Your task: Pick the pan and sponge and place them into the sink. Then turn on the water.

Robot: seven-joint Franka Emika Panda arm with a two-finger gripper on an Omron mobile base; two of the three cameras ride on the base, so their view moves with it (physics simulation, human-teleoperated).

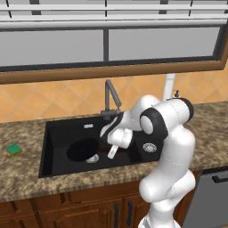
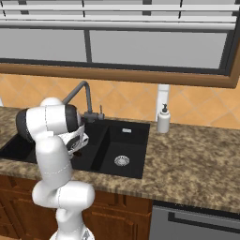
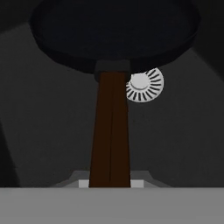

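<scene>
One pan [image 1: 83, 149] sits low in the wide basin of the sink [image 1: 53, 133], partly over the silver drain [image 3: 146, 85]. Its brown handle [image 3: 110, 131] runs between the fingers of the gripper [image 1: 112, 151], which hold it. The sponge [image 1: 14, 149] lies on the counter [image 1: 26, 173], left of the sink.

Pan [image 3: 113, 30]: matt black; handle brown, wood-like. Sink [image 1: 55, 133]: matt black, silvery metal drain [image 3: 144, 85]. Desk [image 2: 197, 159]: speckled stone. Tap [image 1: 111, 95]: dark grey metal.
</scene>
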